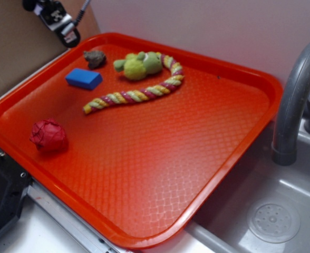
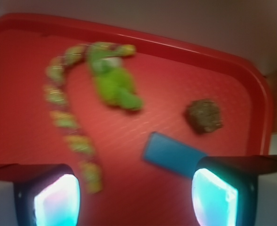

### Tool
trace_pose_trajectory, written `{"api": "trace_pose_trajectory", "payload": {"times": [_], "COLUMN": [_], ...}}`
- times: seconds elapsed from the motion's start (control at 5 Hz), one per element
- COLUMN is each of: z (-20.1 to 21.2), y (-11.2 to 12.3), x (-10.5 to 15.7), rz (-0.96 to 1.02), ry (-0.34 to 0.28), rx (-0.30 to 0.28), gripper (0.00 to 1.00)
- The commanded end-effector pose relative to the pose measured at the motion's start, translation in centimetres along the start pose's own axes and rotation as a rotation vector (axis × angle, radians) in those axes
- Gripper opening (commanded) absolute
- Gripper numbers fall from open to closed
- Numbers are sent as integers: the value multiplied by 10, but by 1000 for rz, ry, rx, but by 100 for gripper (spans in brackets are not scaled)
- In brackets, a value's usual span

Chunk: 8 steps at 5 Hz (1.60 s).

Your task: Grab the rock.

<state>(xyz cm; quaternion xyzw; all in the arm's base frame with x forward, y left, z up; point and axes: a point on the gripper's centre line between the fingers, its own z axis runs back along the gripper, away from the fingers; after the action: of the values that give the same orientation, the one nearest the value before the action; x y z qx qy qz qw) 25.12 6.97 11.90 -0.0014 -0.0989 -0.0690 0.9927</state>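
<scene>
The rock [image 1: 94, 58] is a small dark grey-brown rough lump at the far left corner of the red tray [image 1: 207, 158]. In the wrist view the rock [image 2: 203, 115] lies right of centre, beyond the blue block [image 2: 172, 154]. My gripper [image 1: 65, 31] hangs high at the top left, above and left of the rock, outside the tray's far rim. In the wrist view the gripper [image 2: 136, 200] is open and empty, its fingers [image 2: 216, 197] wide apart above the tray.
A flat blue block [image 1: 84, 78] lies just in front of the rock. A green plush toy [image 1: 138, 65] with a striped rope tail [image 1: 131, 96] lies to its right. A wrinkly red ball [image 1: 48, 135] sits at the tray's left. A grey faucet [image 1: 294, 100] and sink [image 1: 273, 219] are right.
</scene>
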Motion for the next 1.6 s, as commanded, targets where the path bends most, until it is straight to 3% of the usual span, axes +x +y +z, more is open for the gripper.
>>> {"api": "trace_pose_trajectory", "payload": {"times": [0.0, 0.4, 1.0, 1.2, 1.4], "z": [-20, -52, -88, -92, -90], "y": [51, 72, 72, 70, 67], "x": [21, 26, 23, 21, 20], "rz": [53, 56, 14, 11, 7], "ry": [-3, 76, 181, 198, 197], "rx": [113, 132, 130, 129, 137], "gripper": [100, 100, 100, 0, 0]}}
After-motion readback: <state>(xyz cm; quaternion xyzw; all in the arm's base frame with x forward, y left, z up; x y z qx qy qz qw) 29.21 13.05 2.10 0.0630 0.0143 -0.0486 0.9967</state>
